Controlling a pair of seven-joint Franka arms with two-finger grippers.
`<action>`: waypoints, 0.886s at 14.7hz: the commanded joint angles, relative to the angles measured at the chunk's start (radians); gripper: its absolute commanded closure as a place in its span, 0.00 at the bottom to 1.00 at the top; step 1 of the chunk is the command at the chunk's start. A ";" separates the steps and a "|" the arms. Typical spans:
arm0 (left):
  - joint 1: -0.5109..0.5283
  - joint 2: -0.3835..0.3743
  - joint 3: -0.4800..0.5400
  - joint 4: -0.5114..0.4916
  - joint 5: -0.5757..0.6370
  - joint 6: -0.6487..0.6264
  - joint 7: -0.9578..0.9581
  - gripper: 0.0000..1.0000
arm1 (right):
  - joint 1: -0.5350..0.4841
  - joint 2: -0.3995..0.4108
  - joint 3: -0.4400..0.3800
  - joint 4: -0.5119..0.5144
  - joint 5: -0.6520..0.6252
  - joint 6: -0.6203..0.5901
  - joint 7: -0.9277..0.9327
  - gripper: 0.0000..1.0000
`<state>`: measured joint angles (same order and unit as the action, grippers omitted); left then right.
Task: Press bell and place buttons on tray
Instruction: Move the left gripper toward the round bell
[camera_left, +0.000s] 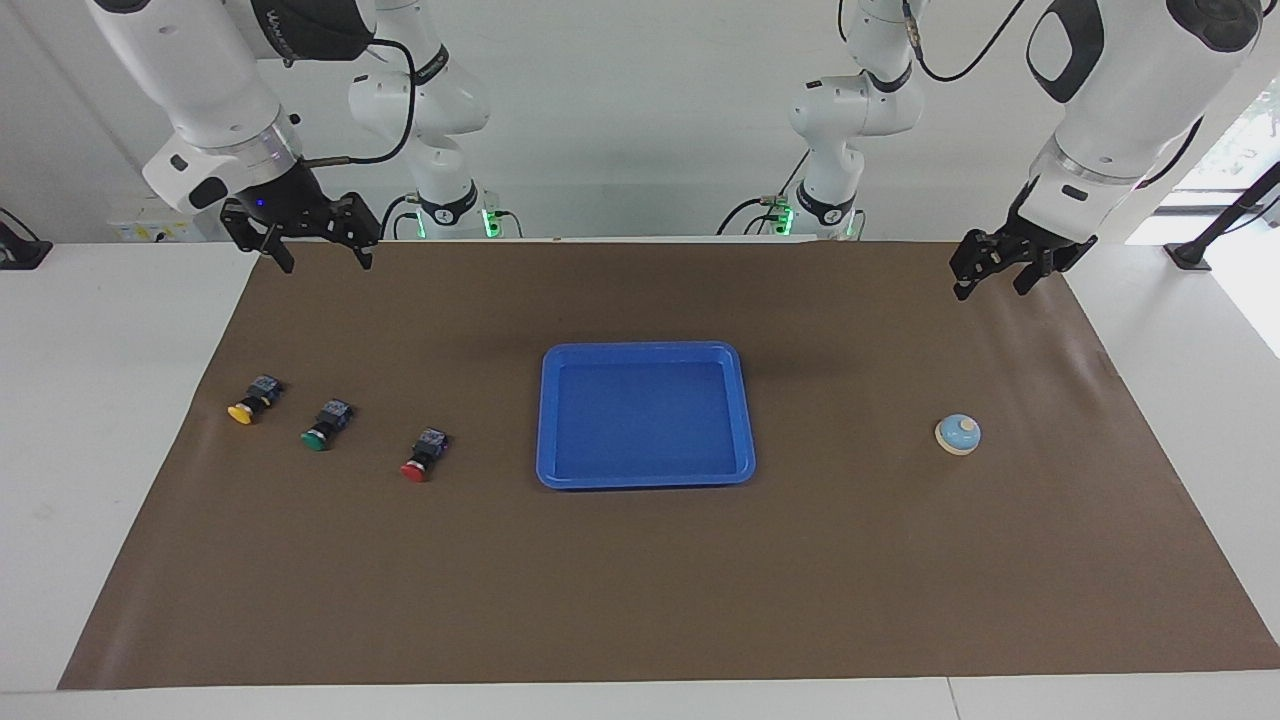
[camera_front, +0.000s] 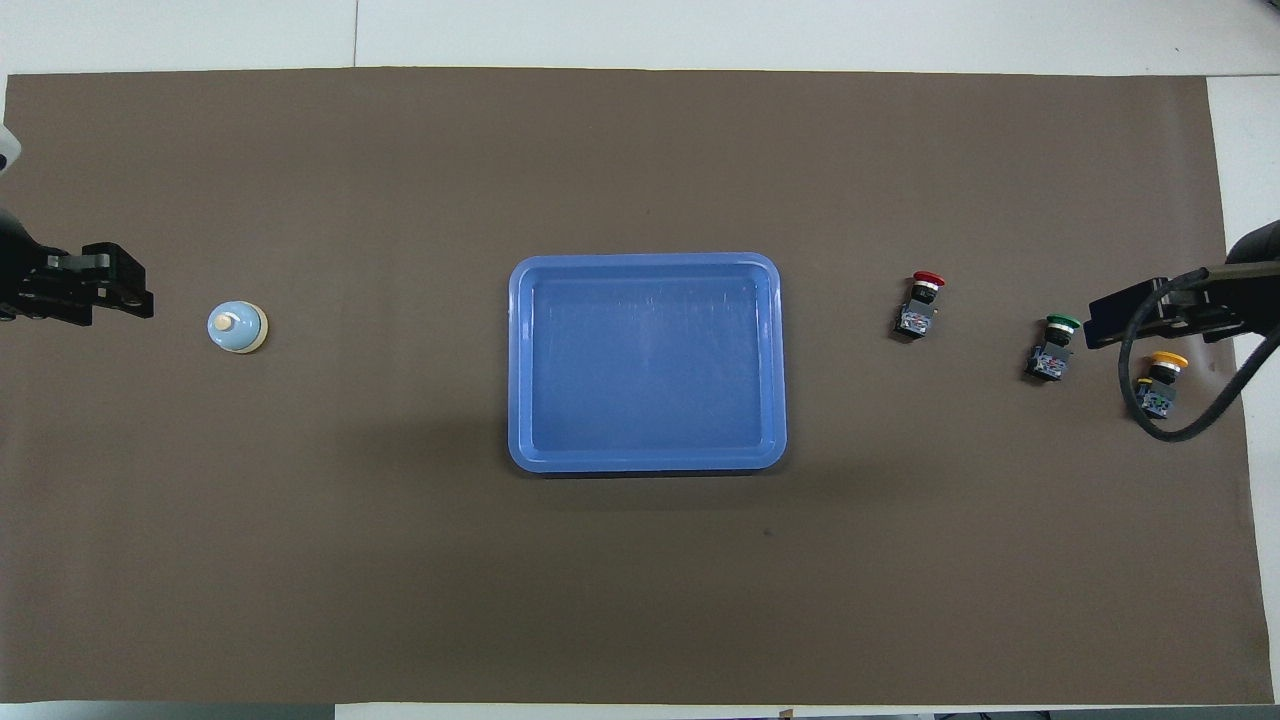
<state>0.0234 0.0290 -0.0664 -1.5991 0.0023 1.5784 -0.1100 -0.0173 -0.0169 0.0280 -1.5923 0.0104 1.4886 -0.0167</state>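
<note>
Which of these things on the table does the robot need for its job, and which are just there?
Needed:
bell
yellow button
green button
red button
blue tray

Just there:
brown mat

High facing camera, steep overhead camera, both covering tray (camera_left: 645, 352).

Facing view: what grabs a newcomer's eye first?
The bright blue tray at the middle of the brown mat, with nothing in it. Then the three push buttons in a row toward the right arm's end: yellow button, green button, red button. The small blue bell sits alone toward the left arm's end.
</note>
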 joint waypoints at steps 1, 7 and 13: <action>0.042 -0.044 0.000 -0.126 -0.015 0.093 0.010 1.00 | -0.021 -0.008 0.013 -0.001 -0.001 -0.010 -0.028 0.00; 0.079 0.046 0.000 -0.260 -0.015 0.392 0.138 1.00 | -0.021 -0.008 0.013 -0.001 -0.001 -0.011 -0.028 0.00; 0.116 0.114 0.000 -0.333 -0.013 0.569 0.159 1.00 | -0.021 -0.008 0.013 -0.001 -0.001 -0.010 -0.026 0.00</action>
<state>0.1246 0.1618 -0.0623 -1.8861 0.0023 2.1050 0.0250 -0.0173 -0.0169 0.0280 -1.5923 0.0104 1.4886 -0.0167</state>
